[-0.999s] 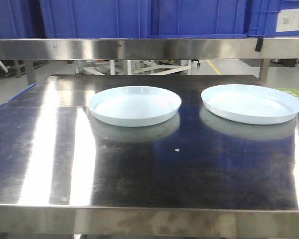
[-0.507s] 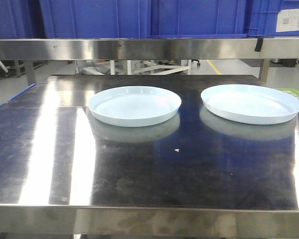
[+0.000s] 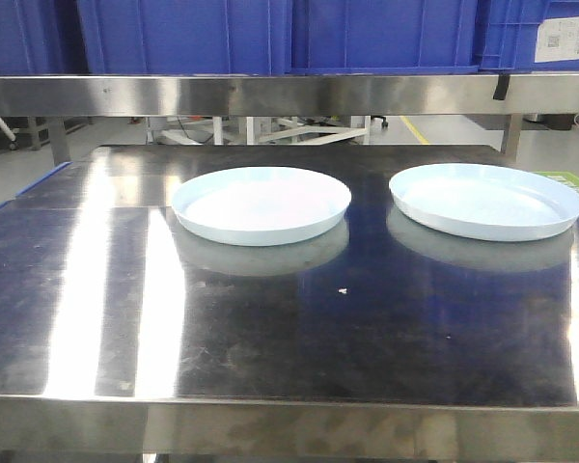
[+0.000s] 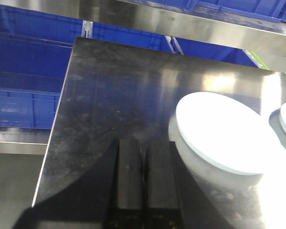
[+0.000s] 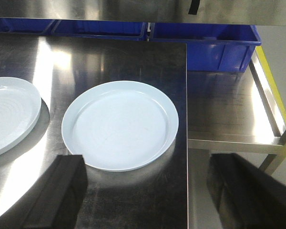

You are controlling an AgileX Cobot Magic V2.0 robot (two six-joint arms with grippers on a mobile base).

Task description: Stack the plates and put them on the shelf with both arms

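Plates: two, pale blue, round and shallow. We list a left plate [image 3: 261, 204] and a right plate [image 3: 486, 200], lying side by side, apart and unstacked, on the steel table [image 3: 270, 338].
Front view only: both plates whole, the steel shelf [image 3: 289, 94] above them, and the blue bins [image 3: 183, 34] on it.
Left wrist view only: the left gripper [image 4: 143, 145], black fingers pressed almost together and holding nothing, over bare table beside the left plate. Only a sliver of the right plate shows.
Right wrist view only: the right gripper [image 5: 148, 164], fingers spread wide and empty, near the right plate, which sits close to the table's right edge. A lower steel ledge [image 5: 229, 114] lies beyond.
Surface: polished steel, scuffed, mirroring plates and bins.
Room: pale floor with a yellow line [image 3: 413, 128].
Finish: glossy, with low upturned rims, wide flat bottoms and faint concentric rings.
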